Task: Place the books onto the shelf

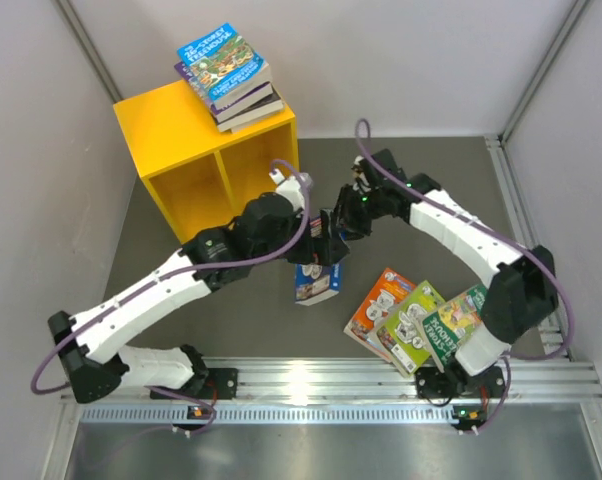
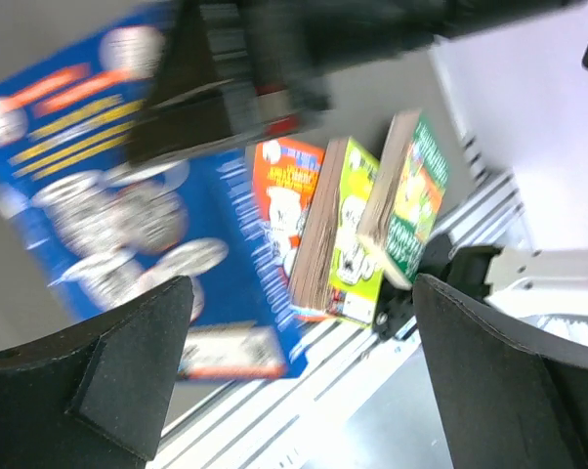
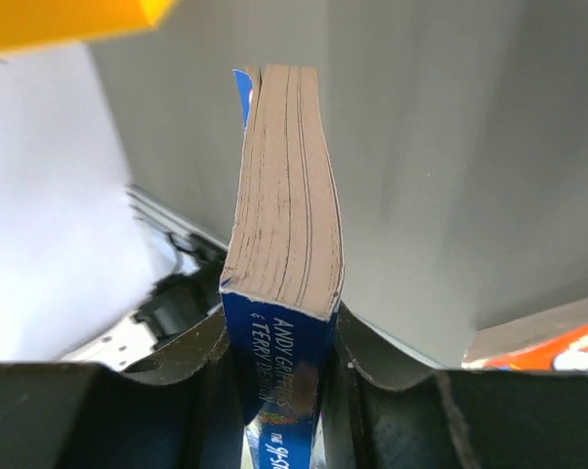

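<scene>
A blue book point(image 1: 315, 281) hangs upright above the dark table, and my right gripper point(image 1: 338, 232) is shut on it. The right wrist view shows its spine and page edge point(image 3: 279, 293) clamped in that gripper point(image 3: 279, 342). My left gripper point(image 1: 314, 247) stands open right beside the book. In the left wrist view its fingers point(image 2: 128, 362) are spread wide and hold nothing, with the blue cover point(image 2: 89, 215) beyond them. Orange point(image 1: 379, 298), lime point(image 1: 411, 322) and green point(image 1: 451, 322) books lie overlapping at the right. The yellow shelf point(image 1: 171, 135) stands at the back left, bearing a stack of books point(image 1: 229, 75).
A metal rail point(image 1: 311, 380) runs along the near edge between the arm bases. White walls close in both sides, and another rail point(image 1: 516, 200) runs along the right. The shelf's two compartments point(image 1: 221, 180) face the arms.
</scene>
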Tool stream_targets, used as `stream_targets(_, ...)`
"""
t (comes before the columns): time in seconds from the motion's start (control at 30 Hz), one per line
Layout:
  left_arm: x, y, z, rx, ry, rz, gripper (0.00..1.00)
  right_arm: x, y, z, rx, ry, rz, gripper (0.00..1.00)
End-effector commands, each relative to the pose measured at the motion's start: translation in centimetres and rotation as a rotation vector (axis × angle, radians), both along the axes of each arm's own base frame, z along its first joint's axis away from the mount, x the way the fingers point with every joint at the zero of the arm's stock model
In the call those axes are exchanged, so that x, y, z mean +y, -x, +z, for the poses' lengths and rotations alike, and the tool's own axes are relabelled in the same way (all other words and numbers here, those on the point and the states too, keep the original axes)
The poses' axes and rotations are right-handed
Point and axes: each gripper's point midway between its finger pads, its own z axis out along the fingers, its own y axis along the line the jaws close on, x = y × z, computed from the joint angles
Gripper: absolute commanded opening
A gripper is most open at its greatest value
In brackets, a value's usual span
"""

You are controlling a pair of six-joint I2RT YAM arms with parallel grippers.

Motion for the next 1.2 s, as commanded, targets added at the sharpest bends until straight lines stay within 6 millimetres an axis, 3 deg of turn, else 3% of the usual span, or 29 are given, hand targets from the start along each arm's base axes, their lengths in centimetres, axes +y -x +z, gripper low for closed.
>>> stream_targets(0.0, 3.3, -2.0, 4.8, -0.099, 0.101, 0.115, 0.99, -2.6, -1.0, 7.3, -0.150, -0.204, -0.012, 0.00)
stream_targets(0.07, 5.0, -2.8, 4.3, -0.089, 0.080, 0.151, 0.99, -4.0, -0.7, 9.4, -0.188, -0.270, -0.029, 0.00)
stream_targets(0.1, 6.6, -4.1, 3.8, -0.078, 0.073, 0.201, 0.99, -4.8, -0.9, 9.9, -0.193, -0.324, -0.030, 0.00)
stream_targets(0.13, 6.6, -3.7, 3.8, -0.050, 0.099, 0.162, 0.99, -5.3, -0.5, 11.6, -0.217, -0.377, -0.039, 0.00)
stream_targets(0.2, 7.7, -4.9, 2.9, -0.009, 0.135, 0.175, 0.99, -5.8, -0.4, 13.5, -0.258, -0.479, -0.016, 0.00)
stream_targets(0.27, 6.7, -4.9, 3.1, 0.029, 0.223, 0.110, 0.99, -5.8, 0.5, 15.7, -0.258, -0.567, -0.016, 0.00)
stream_targets(0.3, 6.7, -5.3, 2.0, 0.054, 0.239, 0.111, 0.99, -5.6, 1.0, 15.9, -0.246, -0.600, 0.000, 0.00)
stream_targets(0.33, 6.4, -5.3, 1.9, 0.063, 0.266, 0.095, 0.99, -5.5, 1.2, 17.4, -0.258, -0.656, 0.001, 0.00)
stream_targets(0.37, 5.5, -5.3, 2.7, 0.061, 0.331, 0.058, 0.99, -5.4, 1.4, 17.2, -0.243, -0.681, -0.002, 0.00)
stream_targets(0.4, 5.1, -5.4, 1.7, 0.089, 0.345, 0.053, 0.99, -5.3, 1.6, 17.5, -0.239, -0.709, 0.003, 0.00)
stream_targets(0.43, 4.7, -5.3, 1.8, 0.096, 0.372, 0.035, 0.99, -5.3, 1.8, 19.2, -0.269, -0.769, 0.004, 0.00)
stream_targets(0.6, 2.3, -5.2, 3.7, 0.101, 0.583, -0.074, 0.99, -5.3, 2.1, 19.3, -0.238, -0.876, -0.008, 0.00)
stream_targets(0.77, 1.2, -4.3, 5.4, 0.125, 0.693, -0.177, 0.99, -5.3, 2.0, 19.4, -0.220, -0.924, -0.019, 0.00)
stream_targets(0.8, 1.1, -4.3, 5.4, 0.130, 0.700, -0.191, 0.95, -5.3, 1.9, 19.4, -0.228, -0.930, -0.017, 0.00)
stream_targets(0.87, 0.9, -4.1, 5.3, 0.143, 0.701, -0.213, 0.72, -5.3, 1.9, 19.4, -0.222, -0.944, -0.021, 0.00)
stream_targets(0.9, 0.8, -4.1, 5.0, 0.154, 0.696, -0.217, 0.36, -5.4, 1.8, 19.8, -0.249, -0.961, -0.014, 0.00)
stream_targets(0.93, 0.7, -4.2, 4.9, 0.159, 0.693, -0.215, 0.13, -5.4, 1.8, 20.0, -0.236, -0.977, -0.020, 0.00)
stream_targets(0.97, 0.8, -4.3, 4.6, 0.169, 0.683, -0.202, 0.00, -5.4, 1.6, 19.9, -0.232, -0.984, -0.026, 0.00)
stream_targets(1.03, 0.9, -4.4, 4.7, 0.160, 0.678, -0.190, 0.00, -5.4, 1.6, 20.1, -0.241, -1.000, -0.018, 0.00)
stream_targets(1.07, 1.1, -4.8, 4.8, 0.129, 0.671, -0.166, 0.00, -5.5, 1.6, 20.1, -0.241, -0.997, -0.015, 0.06)
stream_targets(1.1, 1.4, -4.9, 4.8, 0.132, 0.652, -0.139, 0.00, -5.4, 1.7, 20.0, -0.240, -0.989, -0.010, 0.18)
stream_targets(1.13, 1.6, -5.2, 4.8, 0.118, 0.639, -0.117, 0.00, -5.4, 1.6, 19.5, -0.234, -0.966, -0.017, 0.42)
stream_targets(1.17, 1.9, -5.8, 4.8, 0.087, 0.617, -0.084, 0.00, -5.4, 1.7, 19.4, -0.236, -0.954, -0.017, 0.55)
